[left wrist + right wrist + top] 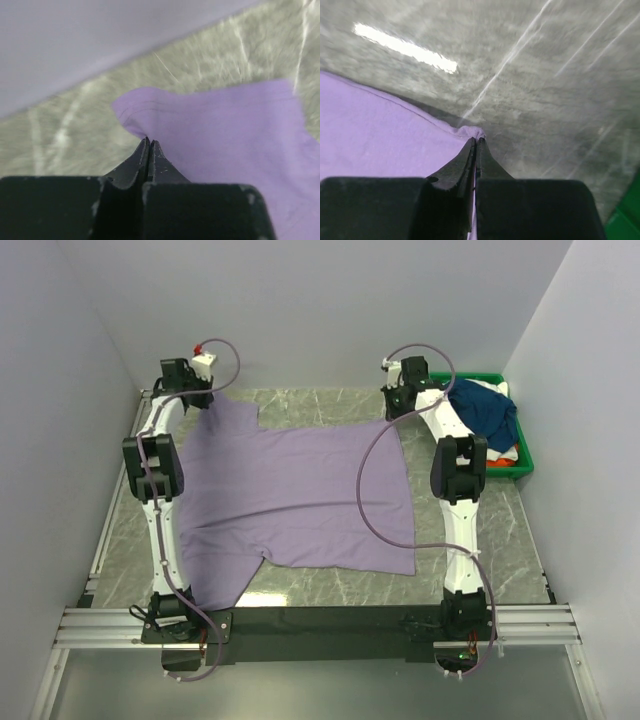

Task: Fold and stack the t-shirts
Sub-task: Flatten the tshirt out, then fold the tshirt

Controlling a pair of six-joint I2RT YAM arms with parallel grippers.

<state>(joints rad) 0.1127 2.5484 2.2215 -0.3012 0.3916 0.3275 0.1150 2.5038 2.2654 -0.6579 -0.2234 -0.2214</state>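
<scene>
The light lavender t-shirt lies spread flat on the marble table, collar side to the left. My left gripper is at its far left sleeve. In the left wrist view the jaws are shut at the sleeve's edge, apparently pinching it. My right gripper is at the shirt's far right corner. In the right wrist view it is shut on a bunched bit of the lavender hem, with cloth showing between the fingers. A dark navy t-shirt lies in the bin.
A green plastic bin stands at the far right and holds the navy shirt on top of white and orange garments. Grey walls close in the table at the back and both sides. Bare marble shows in front of the shirt.
</scene>
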